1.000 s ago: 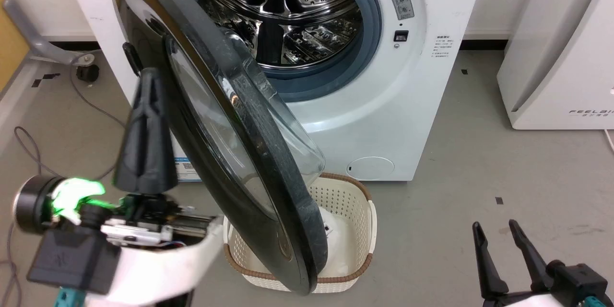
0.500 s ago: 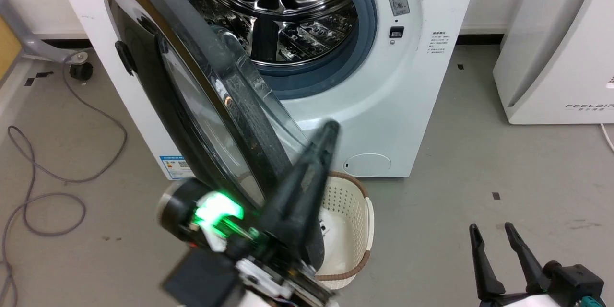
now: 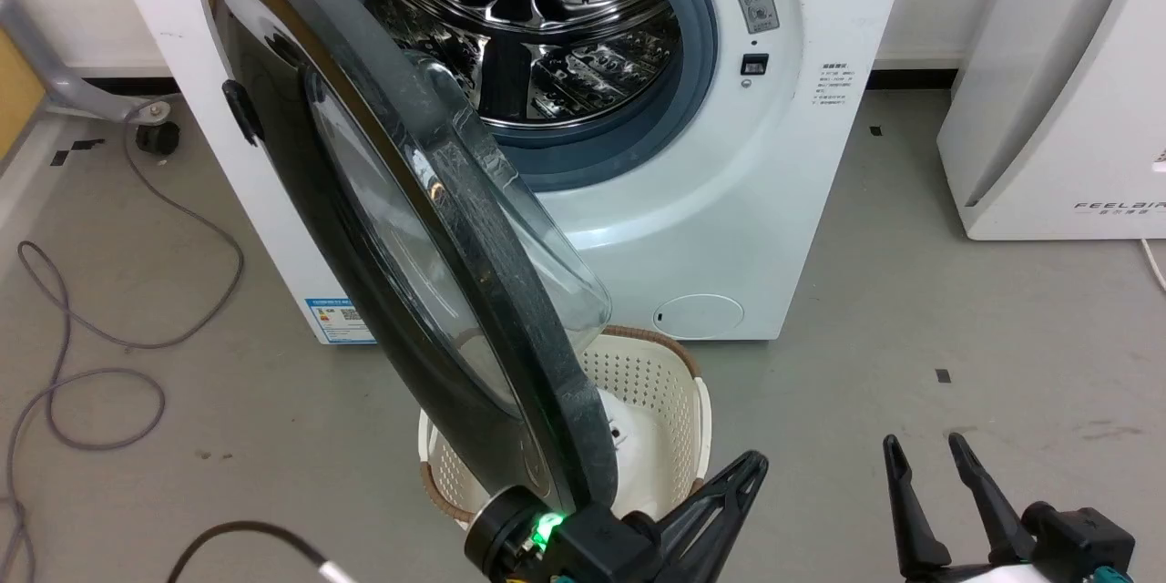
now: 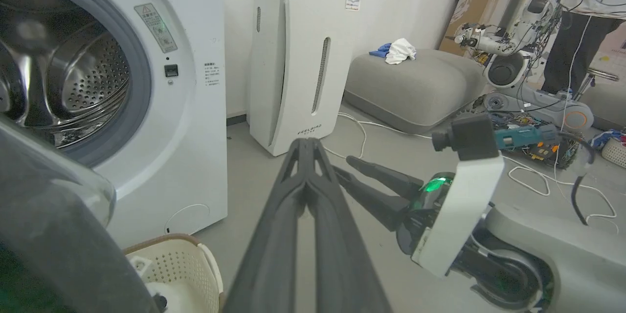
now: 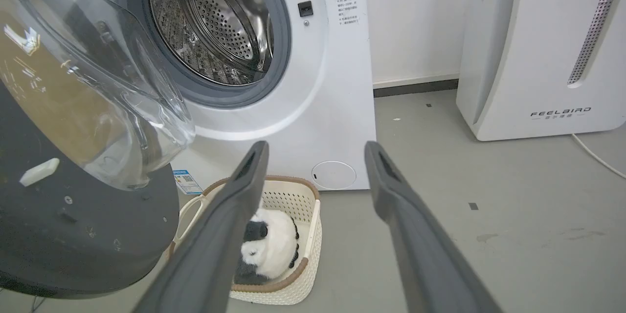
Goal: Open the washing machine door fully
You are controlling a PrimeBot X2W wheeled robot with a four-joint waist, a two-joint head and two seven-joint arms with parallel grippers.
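Door (image 3: 364,228) swung out from machine (image 3: 729,228), left gripper (image 3: 751,466) closed on nothing, door edge just left of it, right gripper (image 3: 922,443) open, empty, basket (image 3: 681,396) left of it.

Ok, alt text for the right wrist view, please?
The washing machine door stands swung open at left, baring the steel drum of the washing machine. A cream basket holding a black-and-white plush toy sits past the open right gripper. A white FEELBIRD appliance stands at right.
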